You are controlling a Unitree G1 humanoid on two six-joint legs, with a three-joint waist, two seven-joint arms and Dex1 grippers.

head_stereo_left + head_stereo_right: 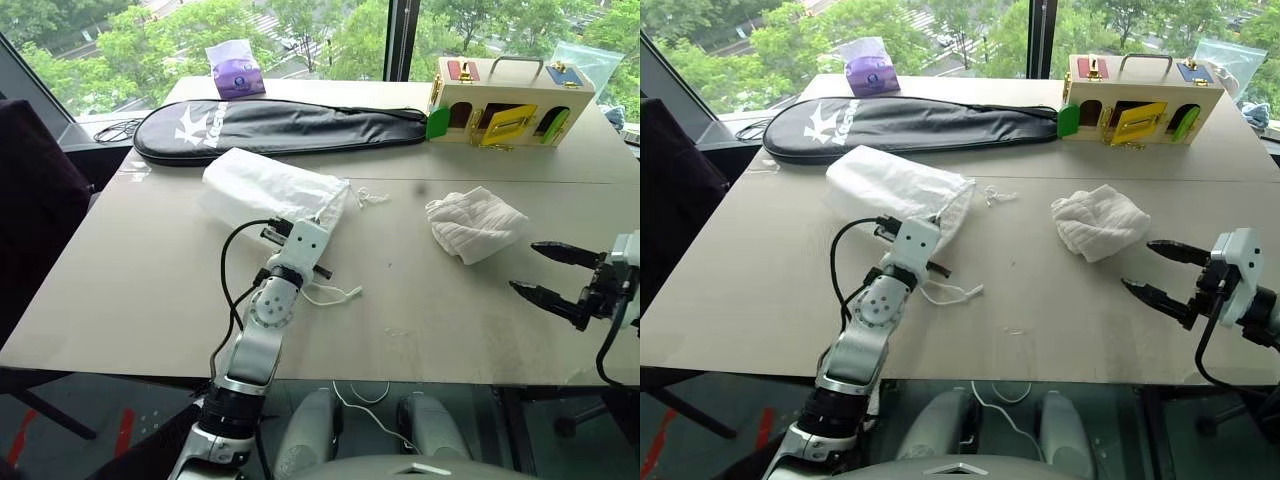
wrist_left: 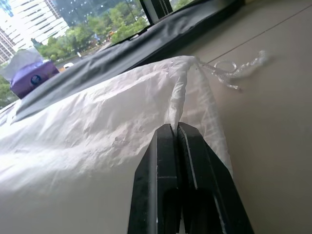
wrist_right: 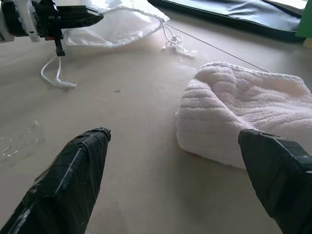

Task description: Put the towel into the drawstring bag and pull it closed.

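Big grey table [image 1: 150, 290] by the window — drawstring bag [image 1: 265, 185] lies flat just in front of the black racket cover [image 1: 280, 125], and the left gripper [image 2: 176, 131] is pinched tight on its mouth edge. Towel [image 1: 475, 225] sits crumpled near the right gripper [image 1: 548, 270] — fingers spread wide, holding nothing.

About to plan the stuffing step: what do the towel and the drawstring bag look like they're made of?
The towel: soft white ribbed terry, probably cotton; raised rows show, and it lies bunched in thick folds.
The drawstring bag: thin, matte, crinkly white fabric, seemingly a light nonwoven or synthetic; it creases finely where the left gripper pinches its edge. Its cords look like thin braided string.
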